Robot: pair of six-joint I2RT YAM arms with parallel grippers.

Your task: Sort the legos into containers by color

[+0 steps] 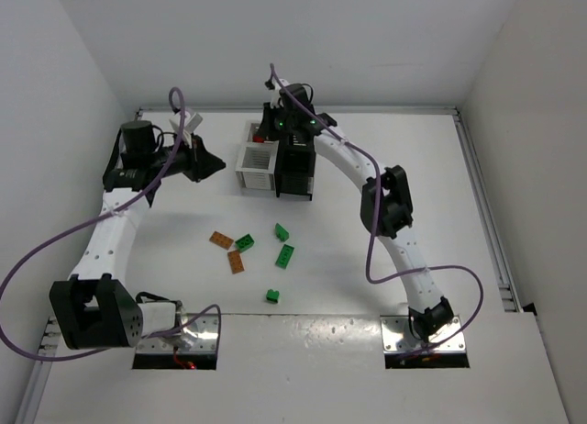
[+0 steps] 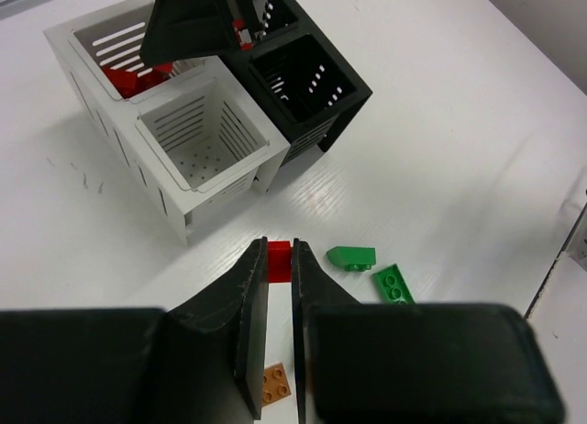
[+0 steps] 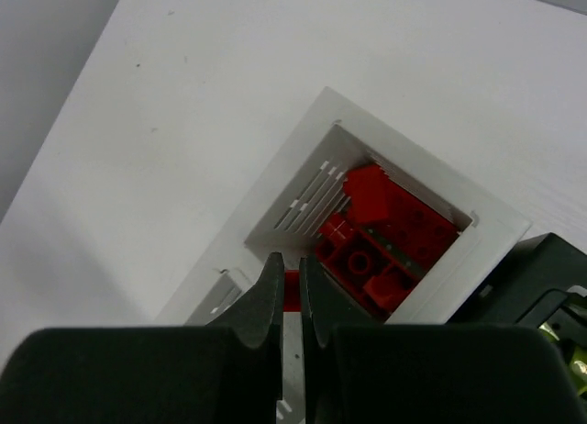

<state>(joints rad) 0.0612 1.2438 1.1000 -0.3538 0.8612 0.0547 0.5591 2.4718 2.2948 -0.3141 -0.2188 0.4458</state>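
1. Far left of the overhead view: left claw, up off the bench, fingers aimed right toward the bins. Clamped shut on a red brick, showing between the fingertips at lower centre of the left wrist view.
2. Lower middle of the overhead view, loose on the bench: orange-brown brick, second orange-brown brick just below it, green brick just beside both. Further right, sloped green brick, green plate under it, small green brick lowest and apart.
3. Upper middle: bins packed together, walls touching. Near white bin with dotted floor showing; far white bin holding red bricks; black bin on the right.
4. Over the far white bin: right claw, closed on a small red piece, at lower centre of the right wrist view, above a corner of the bin's rim.
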